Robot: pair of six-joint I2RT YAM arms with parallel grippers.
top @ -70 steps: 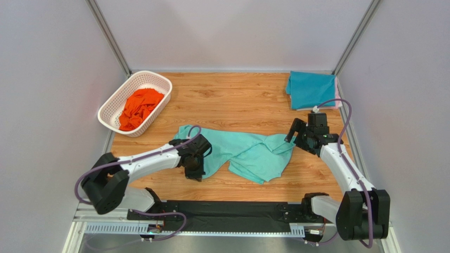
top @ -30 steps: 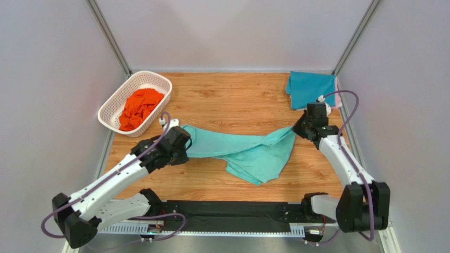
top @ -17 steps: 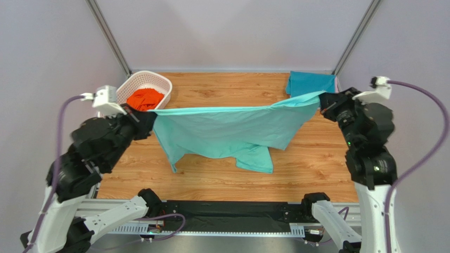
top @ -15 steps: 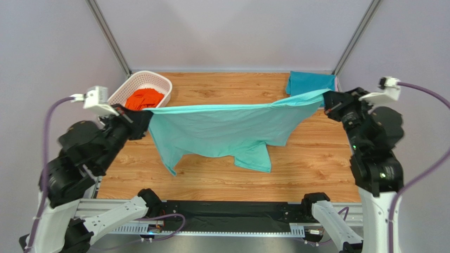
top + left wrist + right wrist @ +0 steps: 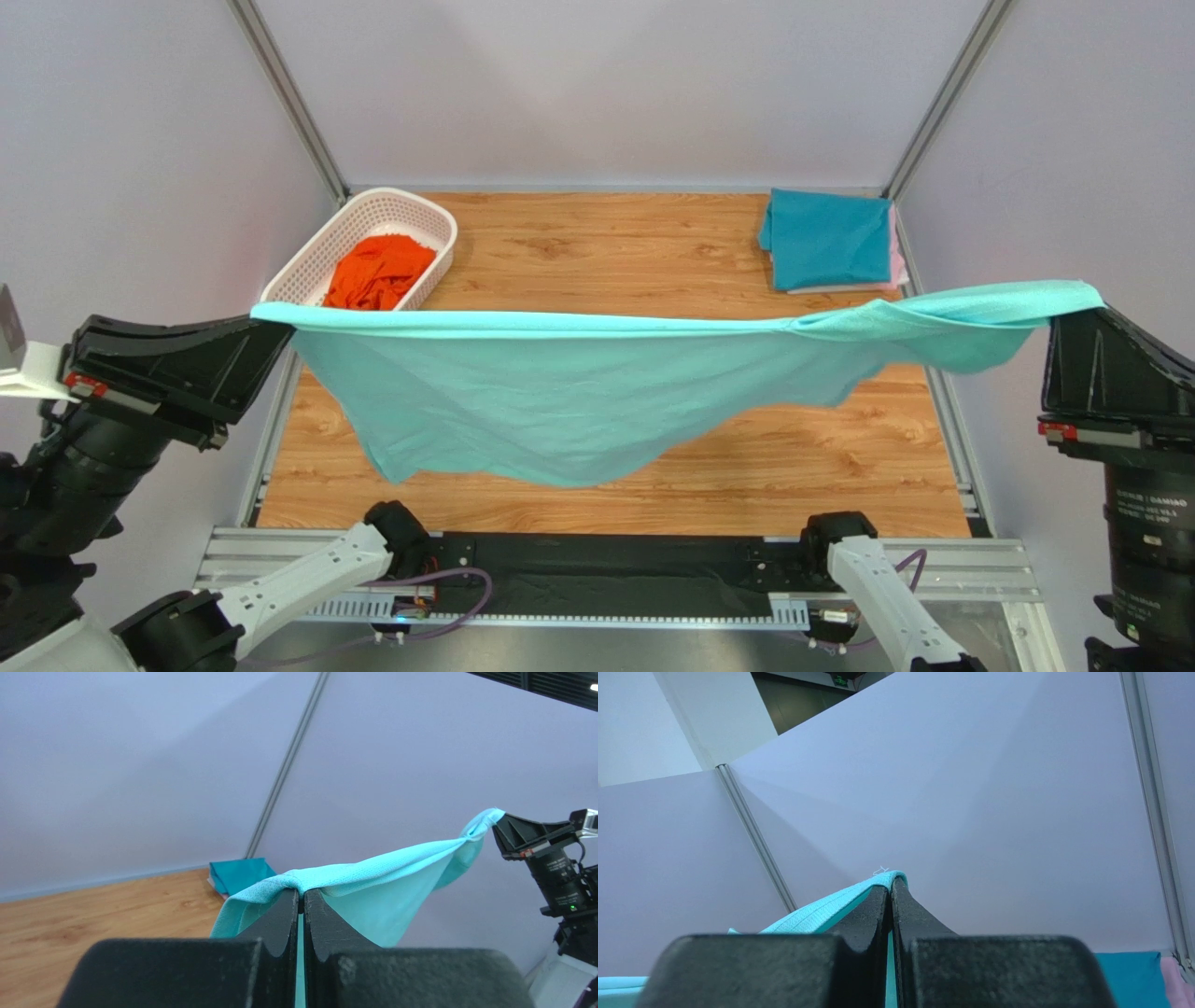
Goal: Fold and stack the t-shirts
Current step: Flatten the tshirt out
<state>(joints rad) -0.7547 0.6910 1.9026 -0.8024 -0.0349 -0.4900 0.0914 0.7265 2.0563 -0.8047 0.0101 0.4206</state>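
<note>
Since half a second ago both arms have gone higher and wider, so the mint shirt (image 5: 561, 406) now spans almost the full width of the top view and its upper edge is pulled much straighter. The left gripper (image 5: 302, 897) is closed with a corner of that cloth nipped between its fingers, and the right gripper (image 5: 891, 890) is clamped on the opposite end the same way. The key relation is that the shirt's long axis runs left to right between the two grippers, level with them, and the body hangs below that line over the near half of the table (image 5: 631, 252). Neither arm is nearer, since each owns one end. The cloth is thin and limp. It is smooth on the left, while the right end is rolled into a twisted fold, so that side isn't spread. The lower hem sags in an uneven curve, lowest around near-centre, and I can't tell whether it clears the wood. My read is that the next step is a lay-down, which needs both ends lowered together with tension kept along that axis. The folded teal shirt (image 5: 828, 238) sits far right on a pink shirt (image 5: 895, 259), well clear of the hanging cloth. The orange shirt (image 5: 376, 273) lies crumpled in the basket (image 5: 421, 213) far left.
</note>
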